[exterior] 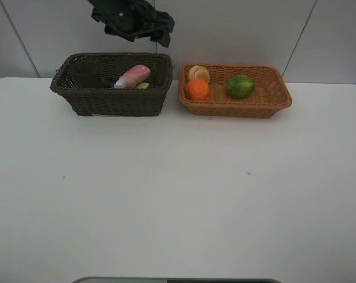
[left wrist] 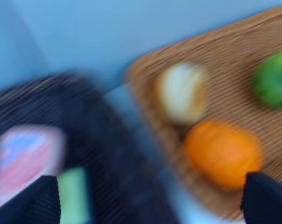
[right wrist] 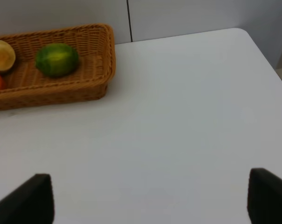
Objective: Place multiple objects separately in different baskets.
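Pink tube point(exterior: 134, 76) lying diagonally (cap lower-left)

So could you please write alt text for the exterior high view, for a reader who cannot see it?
Two wicker baskets sit side by side at the back of a white table: the dark brown basket holds a pink squeeze tube, and the light tan basket holds an orange, a green fruit and a pale round fruit. A black robot arm hangs above the dark basket.
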### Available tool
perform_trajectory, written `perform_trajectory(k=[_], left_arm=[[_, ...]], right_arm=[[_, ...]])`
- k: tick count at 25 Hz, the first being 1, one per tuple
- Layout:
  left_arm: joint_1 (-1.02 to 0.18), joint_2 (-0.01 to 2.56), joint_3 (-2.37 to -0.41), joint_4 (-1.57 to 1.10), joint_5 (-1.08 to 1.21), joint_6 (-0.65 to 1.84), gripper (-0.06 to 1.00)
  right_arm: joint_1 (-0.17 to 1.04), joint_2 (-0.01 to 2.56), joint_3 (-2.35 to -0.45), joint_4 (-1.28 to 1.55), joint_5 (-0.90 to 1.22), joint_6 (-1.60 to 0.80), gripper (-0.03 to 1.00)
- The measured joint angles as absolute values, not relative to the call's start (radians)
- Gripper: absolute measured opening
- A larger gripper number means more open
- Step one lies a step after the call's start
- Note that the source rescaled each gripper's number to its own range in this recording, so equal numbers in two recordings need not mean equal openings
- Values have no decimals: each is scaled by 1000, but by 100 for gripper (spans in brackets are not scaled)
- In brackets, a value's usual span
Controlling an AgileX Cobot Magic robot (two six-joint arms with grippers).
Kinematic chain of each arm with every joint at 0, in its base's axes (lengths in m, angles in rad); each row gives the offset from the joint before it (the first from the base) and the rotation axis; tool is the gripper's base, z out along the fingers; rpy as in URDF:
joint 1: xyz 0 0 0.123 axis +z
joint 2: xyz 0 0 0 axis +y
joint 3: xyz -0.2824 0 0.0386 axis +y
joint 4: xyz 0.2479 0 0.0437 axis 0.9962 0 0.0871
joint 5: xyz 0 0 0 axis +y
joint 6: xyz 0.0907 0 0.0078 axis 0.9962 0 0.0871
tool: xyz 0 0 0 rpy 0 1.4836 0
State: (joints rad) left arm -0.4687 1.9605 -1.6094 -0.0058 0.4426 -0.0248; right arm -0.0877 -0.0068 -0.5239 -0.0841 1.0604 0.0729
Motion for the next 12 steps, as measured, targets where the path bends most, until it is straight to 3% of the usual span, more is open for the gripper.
perform_trajectory(k=[6, 12], left_arm=[[-289, 1593, -1198, 8, 436, -25, 100], [-206, 1339, -1002, 14, 501, -26, 100]], right_arm=[[-88, -7, -524, -84, 1060, 73, 75], [-88, -7, -524, -84, 1060, 73, 75]])
